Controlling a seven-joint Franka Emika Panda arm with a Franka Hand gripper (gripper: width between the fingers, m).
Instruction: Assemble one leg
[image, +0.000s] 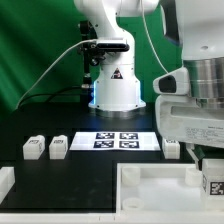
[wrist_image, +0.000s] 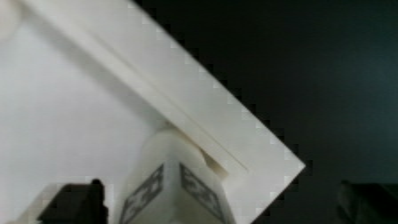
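- The claw (image: 214, 182) sits low at the exterior view's right, close to the camera, with a tagged leg (image: 213, 183) showing beneath it; this looks like the piece being fitted.
- In the wrist view that leg (wrist_image: 175, 188) stands between the two dark fingers (wrist_image: 75, 203), which stand well apart; whether the pads press its sides lies below the picture's edge, so I cannot tell if it is gripped.
- The leg stands in the white base's corner, next to a raised rim (wrist_image: 196, 110), probably to line it up with its seat there.
- Three more legs (image: 33, 148) wait in a row on the dark counter (image: 20, 130), flanking the marker board (image: 116, 141), kept apart, likely so each can be picked up cleanly.
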